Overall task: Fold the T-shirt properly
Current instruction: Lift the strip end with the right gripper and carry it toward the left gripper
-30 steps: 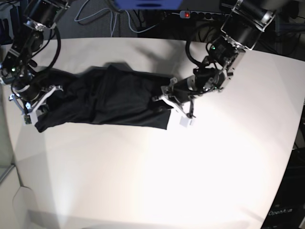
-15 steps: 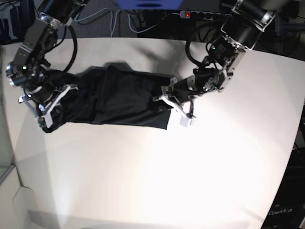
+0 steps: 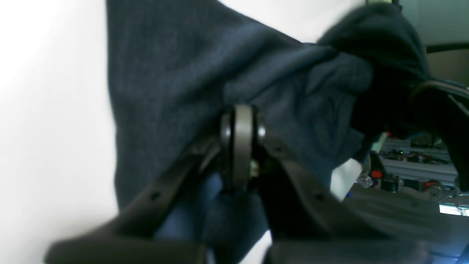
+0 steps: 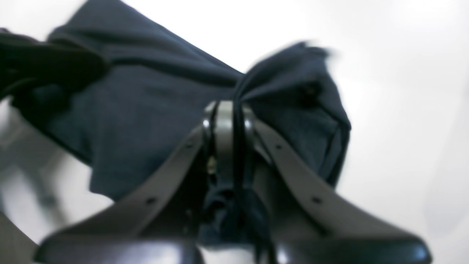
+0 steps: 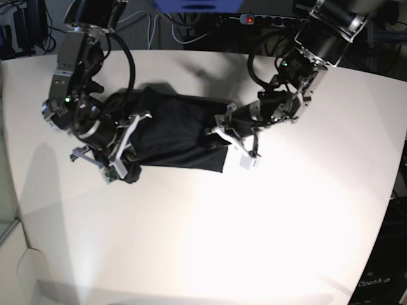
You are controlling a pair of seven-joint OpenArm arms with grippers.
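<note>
Nearest the base camera lies bare white worktop, and beyond it the black T-shirt sits bunched into a wrinkled band across the middle, between the two arms. The right pincer, on this view's left, is clenched on the shirt's end, a thin fold of cloth running between its tips in the wrist view. The left pincer, on the view's right, is clamped tight at the shirt's other edge, cloth draped against its tips.
</note>
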